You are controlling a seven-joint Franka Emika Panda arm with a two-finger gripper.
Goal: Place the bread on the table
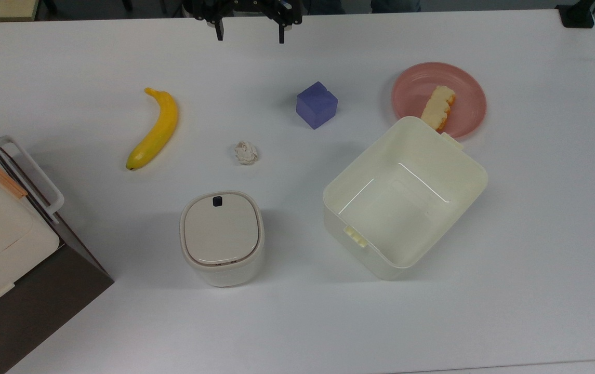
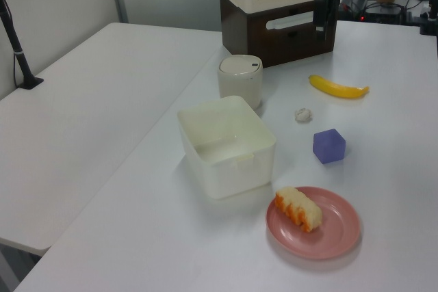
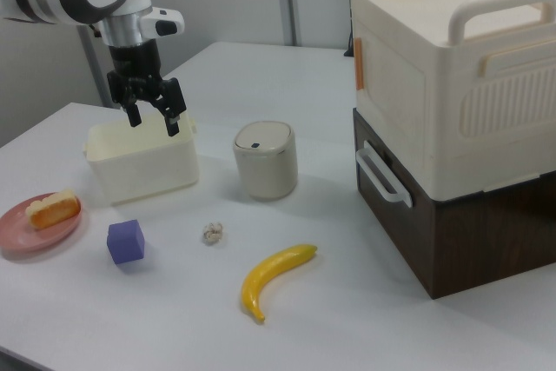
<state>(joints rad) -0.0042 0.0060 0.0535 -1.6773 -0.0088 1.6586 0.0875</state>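
The bread (image 1: 438,107) (image 2: 298,208) (image 3: 54,209), a pale yellow slice with an orange-brown crust, lies on the round pink plate (image 1: 466,96) (image 2: 339,232) (image 3: 17,234). The plate rests on the large white table (image 1: 297,322) (image 2: 383,121) (image 3: 347,319). My gripper (image 1: 250,36) (image 3: 154,121) hangs open and empty high above the table at the top view's upper edge, far from the bread. In the left view the gripper (image 2: 323,24) appears as a dark column at the back.
A purple cube (image 1: 317,104), a crumpled paper ball (image 1: 246,153) and a banana (image 1: 156,129) lie mid-table. An open cream bin (image 1: 404,197) stands right beside the plate, a lidded cream container (image 1: 222,236) nearby. A cream-and-brown appliance (image 1: 1,234) fills the top view's left edge.
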